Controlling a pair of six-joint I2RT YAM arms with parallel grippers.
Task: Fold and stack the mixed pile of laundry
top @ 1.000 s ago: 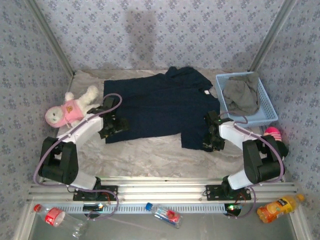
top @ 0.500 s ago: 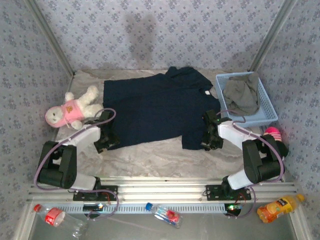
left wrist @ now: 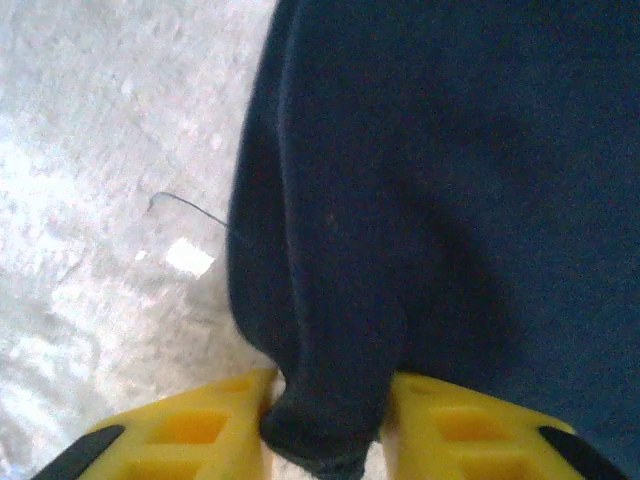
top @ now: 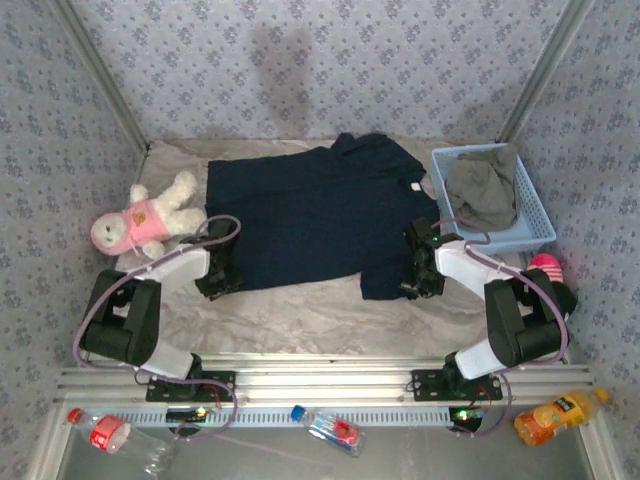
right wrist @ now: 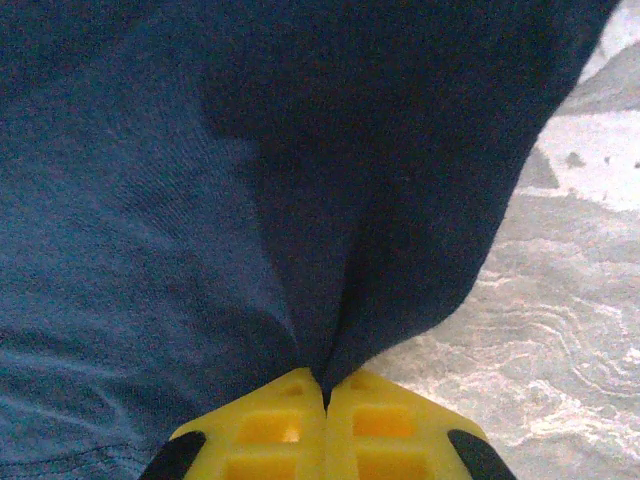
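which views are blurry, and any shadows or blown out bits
Top external: sharp, evenly lit, a soft dark shadow on the back wall. Left wrist: soft focus, navy shirt a near-black mass, table cover washed out. Right wrist: sharper, shirt weave visible, shadowed crease at centre.

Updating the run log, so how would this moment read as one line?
step: grasp | left fingers: pinching navy garment near-left edge | right fingers: shut on its near-right edge | olive-grey garment: in basket
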